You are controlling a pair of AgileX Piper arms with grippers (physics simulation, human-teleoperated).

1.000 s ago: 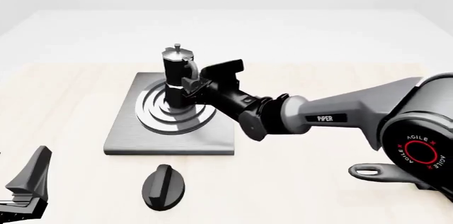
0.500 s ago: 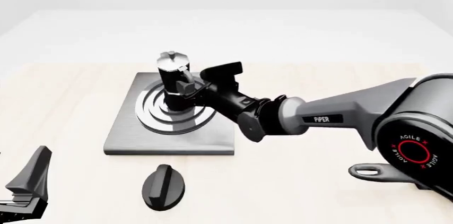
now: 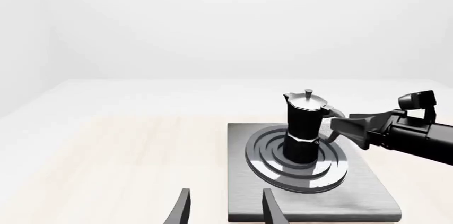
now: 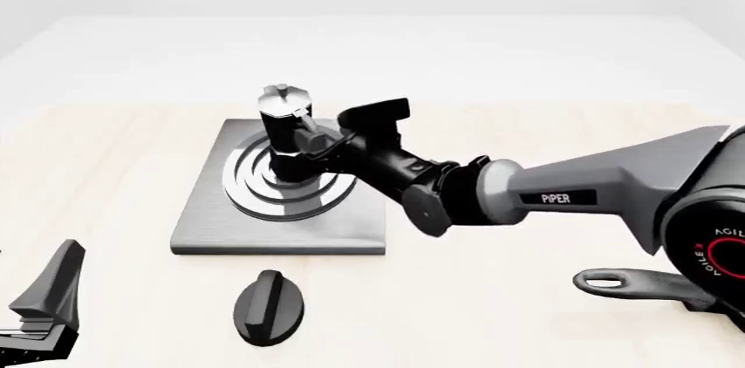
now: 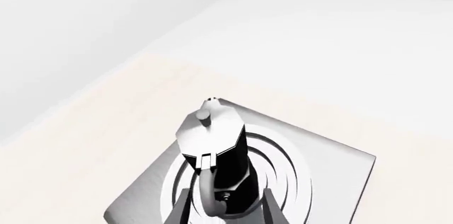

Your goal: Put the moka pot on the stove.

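Note:
The moka pot (image 4: 283,134) stands upright on the burner rings of the stove (image 4: 279,227). Its silver lid and knob are on top, and its handle points toward my right arm. My right gripper (image 4: 321,148) is just beside the pot. In the right wrist view its jaws stand open on either side of the handle and do not touch it: right gripper (image 5: 226,195), pot (image 5: 216,147), stove (image 5: 340,168). My left gripper (image 4: 49,294) is open and empty at the near left corner. Its own view shows the left gripper (image 3: 225,205), the pot (image 3: 303,128), the stove (image 3: 361,200) and the right gripper (image 3: 345,127).
A separate black oval knob (image 4: 269,307) lies on the table in front of the stove. My right arm (image 4: 559,198) stretches across the right half of the table from its base (image 4: 710,250).
The pot shifted slightly left and settled on the burner rings. My right gripper has let go of the handle and the arm has drawn back a little to the right. The left arm has not moved.

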